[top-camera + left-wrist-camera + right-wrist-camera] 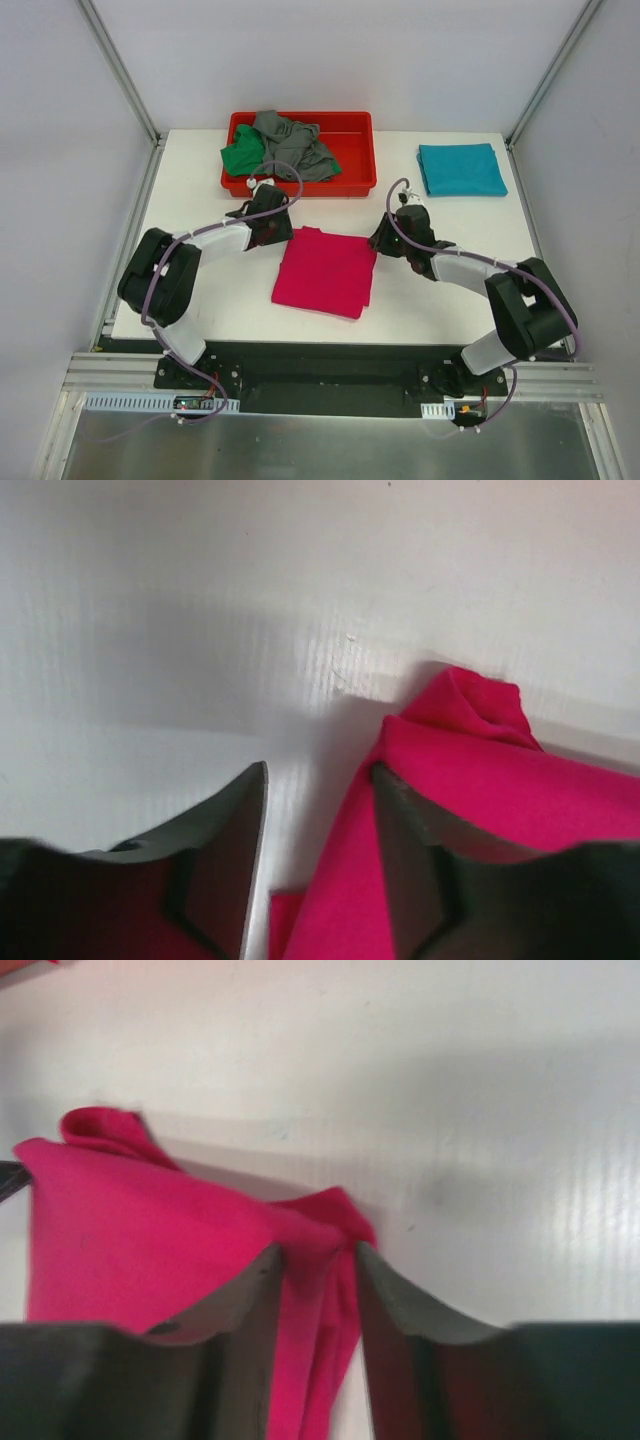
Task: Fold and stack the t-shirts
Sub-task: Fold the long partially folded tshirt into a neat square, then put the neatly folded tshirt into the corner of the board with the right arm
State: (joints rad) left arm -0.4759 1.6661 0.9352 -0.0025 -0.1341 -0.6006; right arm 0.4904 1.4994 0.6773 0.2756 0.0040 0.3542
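The magenta-pink t-shirt lies folded in a rough square at the table's middle. My left gripper is at its far left corner. In the left wrist view the gripper is open, with the shirt's edge against the right finger and bare table in the gap. My right gripper is at the far right corner. In the right wrist view it is slightly open around bunched pink fabric that fills the gap. The teal t-shirt lies folded at the back right. The green t-shirt and the grey t-shirt lie crumpled in the tray.
A red plastic tray stands at the back centre of the white table. Metal frame posts rise at the back corners. The arm bases sit on the rail along the near edge.
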